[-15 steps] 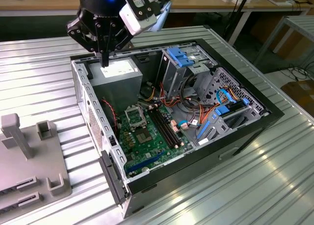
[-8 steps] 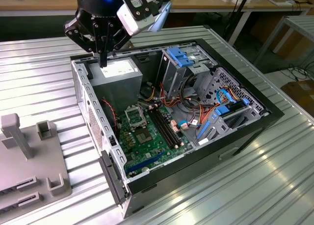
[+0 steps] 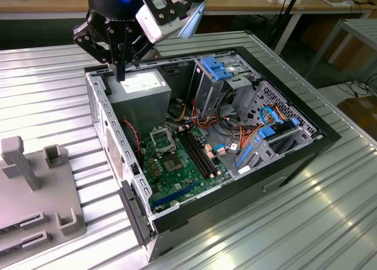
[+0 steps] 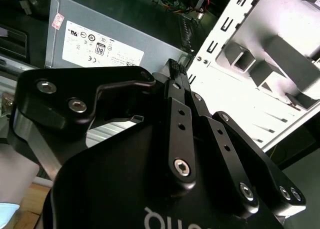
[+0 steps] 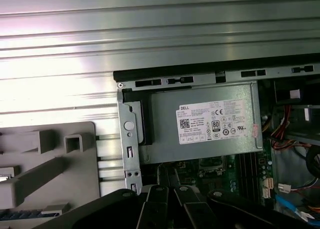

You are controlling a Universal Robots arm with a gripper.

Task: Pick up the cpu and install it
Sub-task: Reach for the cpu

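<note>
Gripper (image 3: 120, 76), fingers together, hovers over power supply (image 3: 143, 85), well apart from cpu (image 3: 172, 163)

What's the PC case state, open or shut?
Open. The PC case lies on its side with no cover panel; the motherboard and power supply show inside.

1. The arm (image 3: 171, 10) runs off the exterior view's top edge.
2. That view's left and bottom edges cut the grey fixture (image 3: 35, 217) on the table (image 3: 294, 223).
3. In the first wrist view only a strip of the motherboard (image 5: 220, 166) shows, below the power supply.
4. In the second wrist view the end effector (image 4: 175, 71) hides the power supply's lower part behind its black body.
</note>
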